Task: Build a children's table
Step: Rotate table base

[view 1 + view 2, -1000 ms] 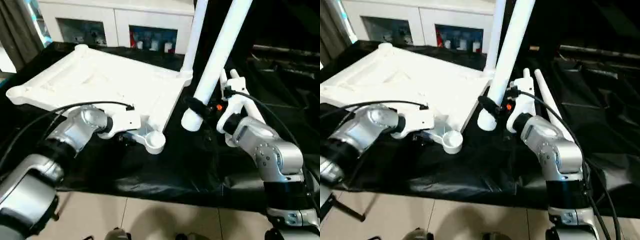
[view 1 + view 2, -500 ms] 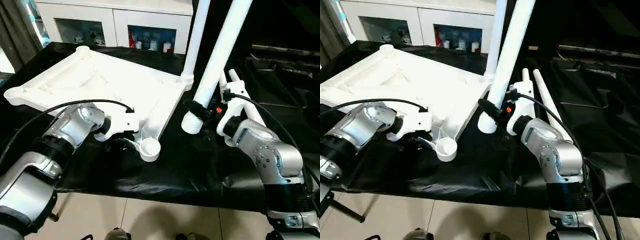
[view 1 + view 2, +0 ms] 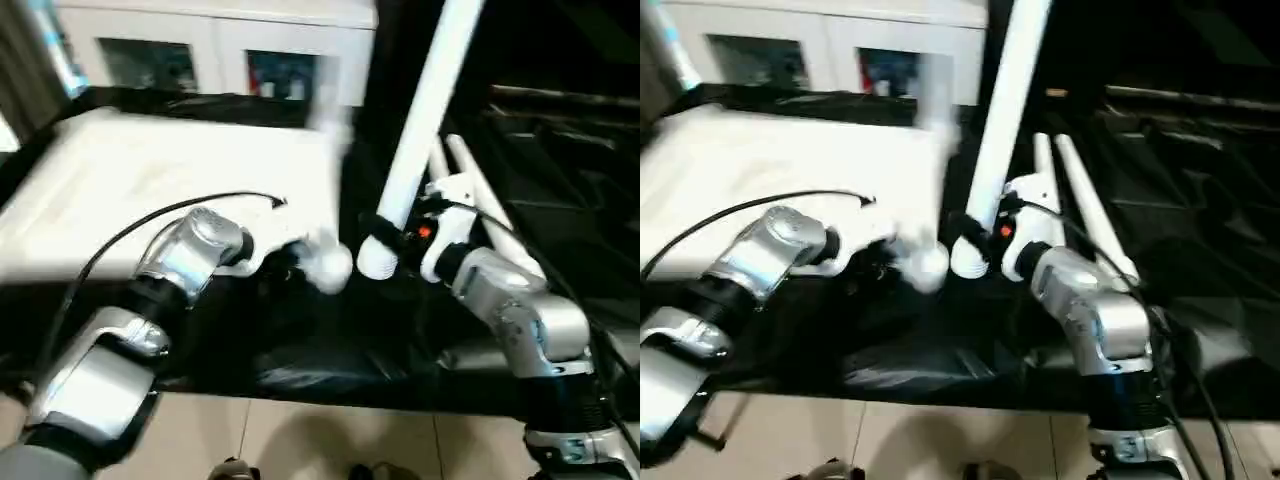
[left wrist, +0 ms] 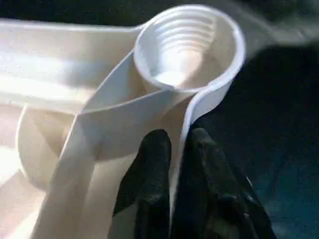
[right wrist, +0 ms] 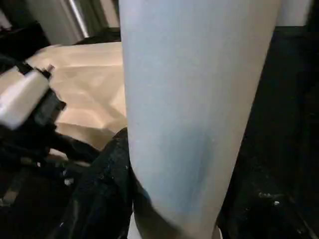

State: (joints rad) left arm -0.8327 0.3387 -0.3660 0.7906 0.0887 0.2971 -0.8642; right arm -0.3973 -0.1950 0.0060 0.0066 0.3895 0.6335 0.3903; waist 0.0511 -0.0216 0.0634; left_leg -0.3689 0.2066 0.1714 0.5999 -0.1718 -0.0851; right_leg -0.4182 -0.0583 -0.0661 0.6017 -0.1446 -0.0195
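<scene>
The white table top (image 3: pixel 150 170) lies underside up on the black cloth, smeared by motion. My left gripper (image 4: pixel 177 144) is shut on its thin edge wall, one black finger (image 4: pixel 149 169) on each side, just behind a round threaded corner socket (image 4: pixel 189 45). That socket (image 3: pixel 328 262) sits close beside the lower end of a long white leg (image 3: pixel 420 130). My right gripper (image 3: pixel 385 230) is shut on this leg near its thick end and holds it steeply tilted; a black finger (image 5: pixel 107 199) wraps its side. A blurred upright leg (image 3: pixel 935 90) stands at the top's far corner.
Two more white legs (image 3: pixel 480 190) lie side by side on the black cloth behind my right wrist. A white cabinet with glass doors (image 3: pixel 200 50) stands beyond the table. Tiled floor (image 3: pixel 300 440) shows below the near edge.
The table top has swung with my left gripper, bringing the near corner socket rightwards, close to the held leg's lower end. The far upright leg has shifted left. The view has shifted slightly.
</scene>
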